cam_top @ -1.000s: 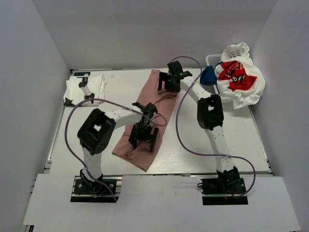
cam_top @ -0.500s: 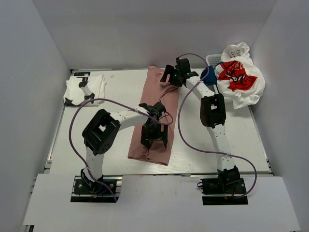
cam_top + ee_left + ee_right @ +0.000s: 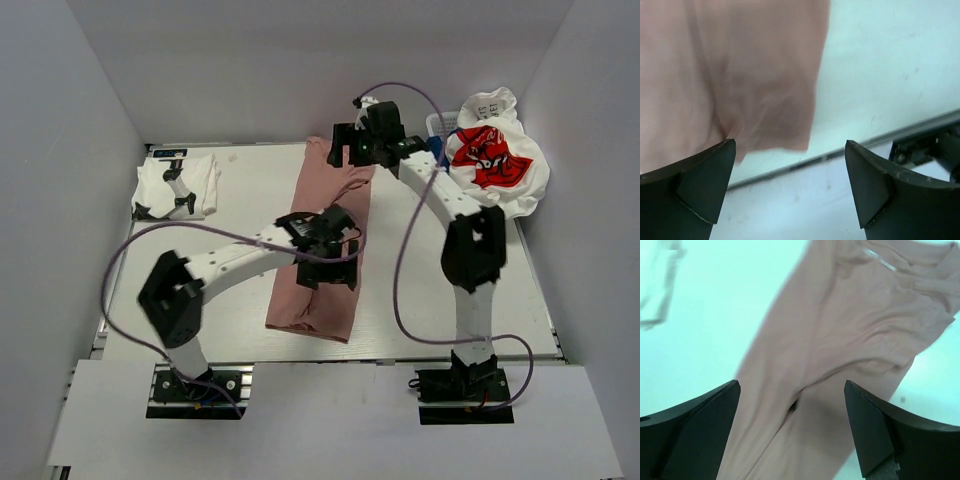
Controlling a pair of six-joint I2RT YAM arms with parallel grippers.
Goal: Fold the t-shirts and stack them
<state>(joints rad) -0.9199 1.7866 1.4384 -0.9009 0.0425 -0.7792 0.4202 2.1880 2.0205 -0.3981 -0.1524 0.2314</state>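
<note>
Both pincers hang released, jaws wide, nothing held. The left pincer [image 3: 328, 262] is over the middle of the dusty-pink t-shirt [image 3: 312, 312], the right pincer [image 3: 352, 148] over its far collar end. The shirt lies as a long strip down the centre of the tabletop [image 3: 240, 200].

Trouble could come at the near hem. It sits close to the front edge, so a pull toward the bases might drag it over. A pinch catching only the top layer would peel the fold open.

Hard to read: the left wrist view is blurred, and the layers can't be counted. The right arm also covers part of the heap by the red-graphic tee [image 3: 490, 165].
</note>
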